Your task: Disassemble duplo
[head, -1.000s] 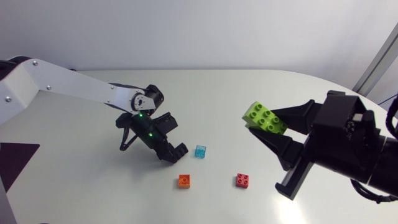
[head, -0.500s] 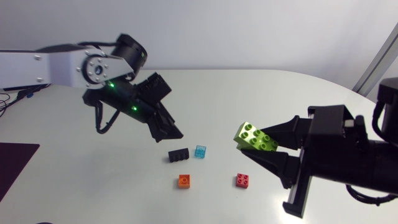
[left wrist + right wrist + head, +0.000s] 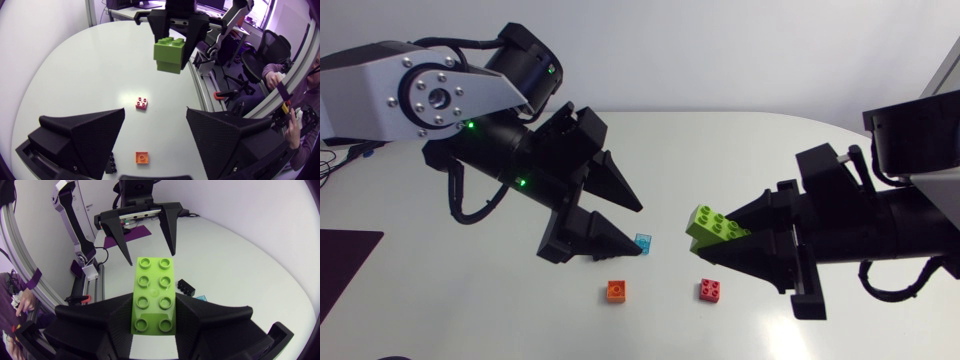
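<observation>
Left arm point(image 3: 390, 90) enters from the left edge and rises high over the table point(image 3: 800, 150), with green lights lit on its wrist. Left gripper point(image 3: 640, 230) hangs above the table's middle, its fingers spread wide with nothing between them. The tips point toward the right arm.

- Black brick point(image 3: 111, 164): small, lying flat on the table under the left gripper. In the head view the gripper's lower finger covers it. The right wrist view shows it again point(image 3: 186, 286), just beside the blue one.
- Light blue brick point(image 3: 642, 242): small and translucent, on the table at the tip of the left gripper's lower finger as seen from above.
- Orange brick point(image 3: 616, 290): two-by-two, hollow underside up, near the table's front edge and apart from the others. It also shows in the left wrist view point(image 3: 142, 157).
- Red brick point(image 3: 710, 289): two-by-two, studs up, level with the orange one and to its right, below the right gripper.
- Green brick point(image 3: 712, 224): lime, two-by-four, held in the air above the table. Its free end sticks out toward the left gripper. A second lime piece sits under it.

Right gripper point(image 3: 715, 235) pinches the green brick by its long sides, one finger on each. Right arm point(image 3: 910, 220) comes in from the right edge.
</observation>
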`<action>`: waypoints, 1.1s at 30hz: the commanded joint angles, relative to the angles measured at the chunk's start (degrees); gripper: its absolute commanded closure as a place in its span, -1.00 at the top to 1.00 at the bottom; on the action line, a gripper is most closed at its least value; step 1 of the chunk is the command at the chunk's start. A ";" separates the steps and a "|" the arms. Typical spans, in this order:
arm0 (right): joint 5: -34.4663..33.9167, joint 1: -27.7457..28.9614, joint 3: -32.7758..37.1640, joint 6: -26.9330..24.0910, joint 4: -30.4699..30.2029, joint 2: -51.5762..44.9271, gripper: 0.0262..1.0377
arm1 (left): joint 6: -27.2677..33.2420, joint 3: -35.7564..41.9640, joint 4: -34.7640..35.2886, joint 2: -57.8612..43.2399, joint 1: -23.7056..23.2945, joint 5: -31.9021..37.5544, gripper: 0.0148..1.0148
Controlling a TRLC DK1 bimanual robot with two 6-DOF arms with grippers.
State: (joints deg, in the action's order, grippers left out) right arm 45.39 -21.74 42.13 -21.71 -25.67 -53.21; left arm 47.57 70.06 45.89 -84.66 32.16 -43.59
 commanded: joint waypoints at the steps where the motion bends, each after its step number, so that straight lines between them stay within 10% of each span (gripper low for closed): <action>1: 2.16 0.38 1.90 -1.05 -1.05 -1.98 -0.69 | 4.99 1.57 2.19 -1.65 0.18 -2.37 0.69; 33: 0.23 -7.18 1.55 0.01 0.71 -6.20 -0.69 | 3.84 9.92 7.20 -8.68 6.33 -8.70 0.44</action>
State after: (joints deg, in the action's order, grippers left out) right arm 45.84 -28.51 43.09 -21.89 -25.36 -58.78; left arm 51.77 79.18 52.34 -91.92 37.85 -51.29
